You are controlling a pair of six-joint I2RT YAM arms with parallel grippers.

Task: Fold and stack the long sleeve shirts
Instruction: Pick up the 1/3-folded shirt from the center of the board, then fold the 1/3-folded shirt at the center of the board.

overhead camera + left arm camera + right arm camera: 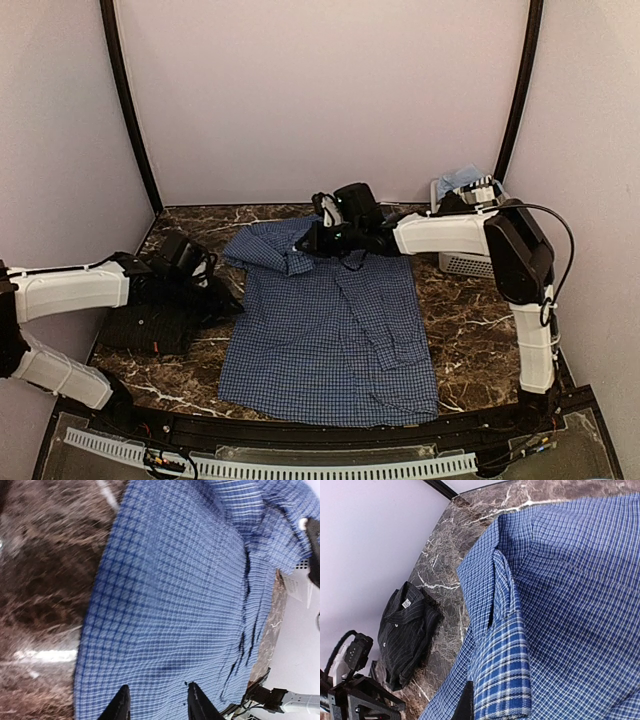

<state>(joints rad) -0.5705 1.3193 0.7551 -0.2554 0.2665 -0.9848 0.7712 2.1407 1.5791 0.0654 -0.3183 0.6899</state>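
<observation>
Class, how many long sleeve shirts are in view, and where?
2. The blue checked shirt lies spread in the middle; the near-black shirt lies folded to its left. Pale blue cloth in the white basket could be another.

Even, soft light, faint shadows; left wrist view smears the marble tabletop with blur.

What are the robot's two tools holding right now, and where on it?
The right tool pinches the blue shirt by a folded band at its far edge, cuff or collar, hard to tell. The left tool stands open, holding nothing.
</observation>
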